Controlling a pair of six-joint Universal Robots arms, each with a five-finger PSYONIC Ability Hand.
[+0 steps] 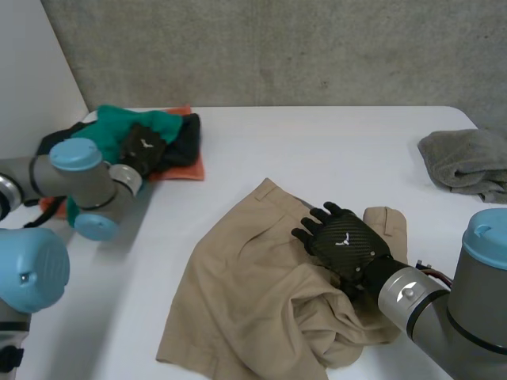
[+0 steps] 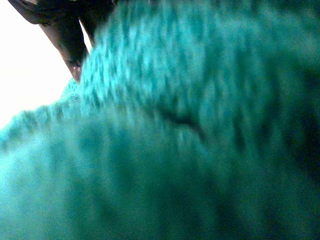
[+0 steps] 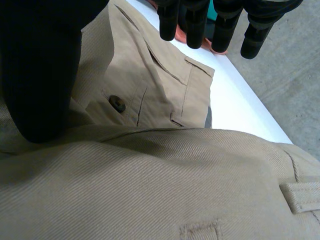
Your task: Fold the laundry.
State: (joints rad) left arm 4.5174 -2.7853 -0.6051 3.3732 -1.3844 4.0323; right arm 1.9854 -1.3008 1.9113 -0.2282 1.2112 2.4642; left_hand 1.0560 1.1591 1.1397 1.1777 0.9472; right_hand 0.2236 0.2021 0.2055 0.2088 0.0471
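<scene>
Tan shorts [image 1: 245,293] lie crumpled on the white table [image 1: 317,150], right of the middle. My right hand [image 1: 344,241] rests flat on their upper right part, open, fingers straight. In the right wrist view its fingers [image 3: 195,20] reach over the tan shorts [image 3: 150,175] towards a buttoned pocket [image 3: 117,103]. At the back left is a pile with a teal knit garment [image 1: 119,127]. My left hand [image 1: 142,146] is dug into that pile. The teal knit [image 2: 190,140] bunches right against its palm, fingers closed into it.
In the pile with the teal knit are a black cloth [image 1: 186,138] and an orange cloth [image 1: 186,168]. A folded grey towel [image 1: 467,162] lies at the back right edge. A grey wall stands behind the table.
</scene>
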